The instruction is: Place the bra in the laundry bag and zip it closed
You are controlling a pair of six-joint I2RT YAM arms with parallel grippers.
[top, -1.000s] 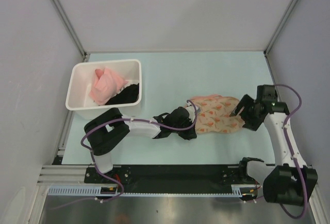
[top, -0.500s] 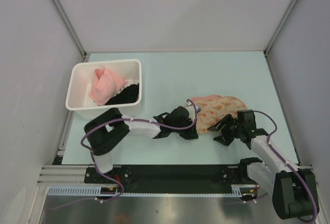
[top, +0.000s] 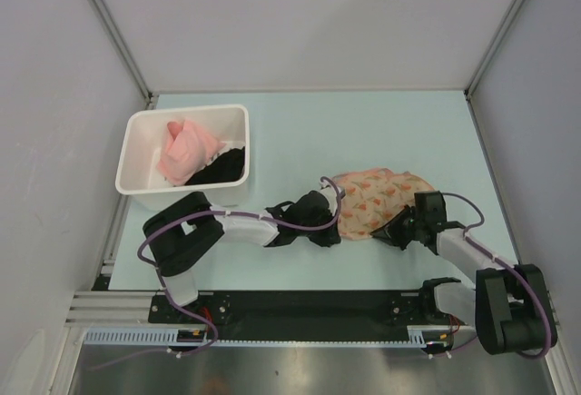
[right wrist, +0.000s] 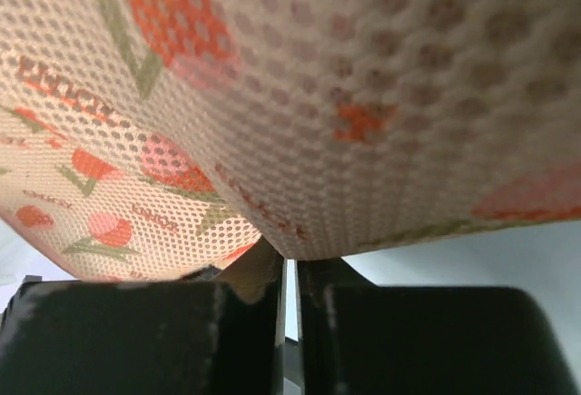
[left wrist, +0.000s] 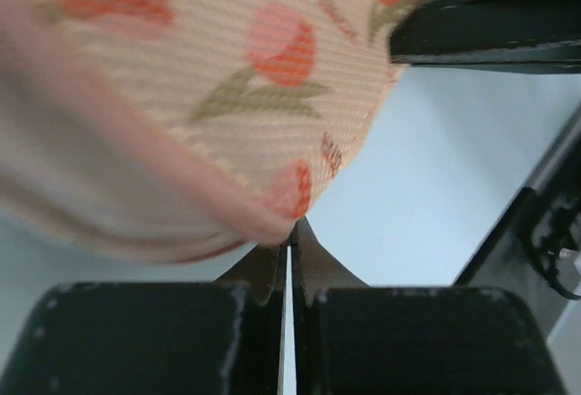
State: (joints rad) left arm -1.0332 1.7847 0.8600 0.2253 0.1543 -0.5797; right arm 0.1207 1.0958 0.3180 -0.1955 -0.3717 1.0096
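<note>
Between the two arms, on the pale-green table (top: 300,132), the cream-peach, tulip-printed mesh laundry bag (top: 377,200) is lying flat, its long axis running left to right, one end towards each gripper. We are spotting no beige soft-cupped bra anywhere, so we are judging it already tucked inside. Zipping looks like what is left, though the zipper is hiding from us. The left gripper (left wrist: 290,236) is sitting fully closed at the bag's left rim, and we cannot tell whether it is catching fabric. The right gripper (right wrist: 289,263) is pinching the near edge, jaws almost together.

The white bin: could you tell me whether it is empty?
No, the white bin holds a pink cloth and a black garment.
</note>
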